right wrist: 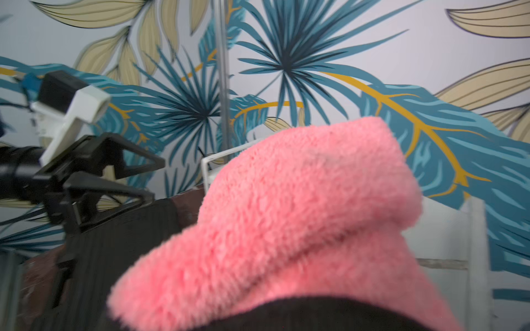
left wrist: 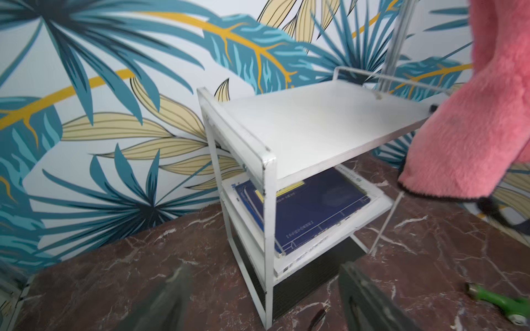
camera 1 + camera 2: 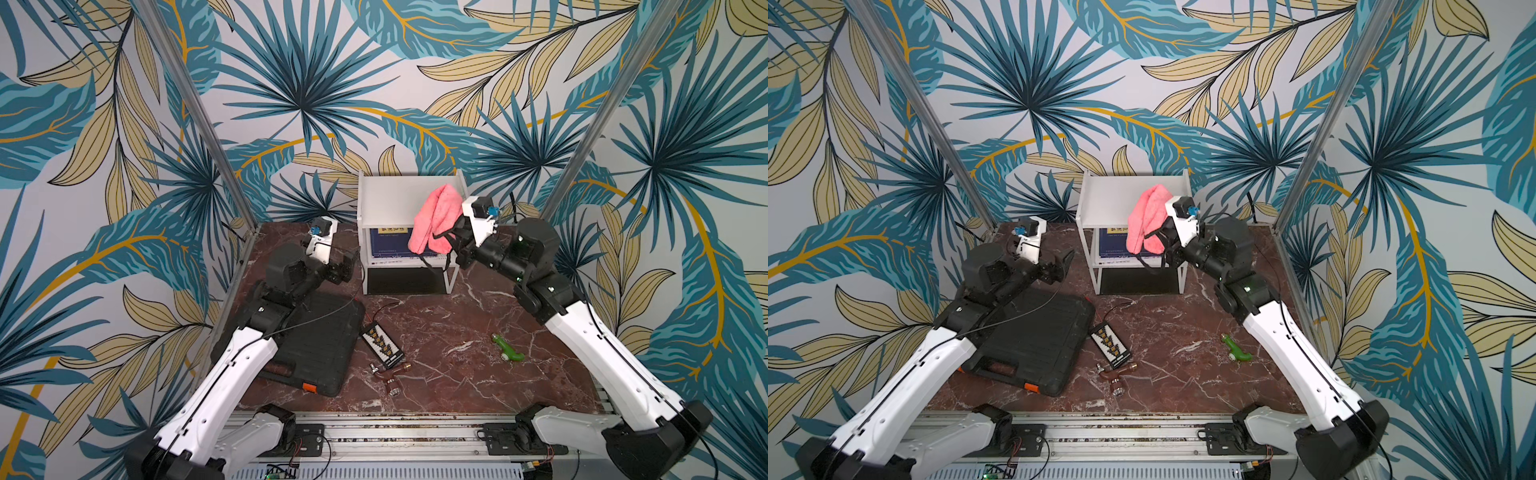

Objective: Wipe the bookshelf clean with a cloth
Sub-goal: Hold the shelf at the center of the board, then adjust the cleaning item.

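The white bookshelf (image 3: 388,203) (image 3: 1111,203) (image 2: 315,123) stands at the back of the table against the wall. A pink fluffy cloth (image 3: 434,216) (image 3: 1146,220) (image 2: 459,143) (image 1: 286,215) hangs over the right front part of its top shelf. My right gripper (image 3: 457,243) (image 3: 1165,245) is shut on the cloth, and the fabric hides its fingertips. My left gripper (image 3: 347,266) (image 3: 1065,259) (image 2: 263,286) (image 1: 152,180) stands open and holds nothing, raised to the left of the shelf.
A blue book (image 3: 388,245) (image 2: 309,212) lies on the lower shelf. A black ribbed case (image 3: 316,345) sits under my left arm. A small connector board (image 3: 382,347), a brown fitting (image 3: 390,376) and a green toy (image 3: 509,349) lie on the marble table.
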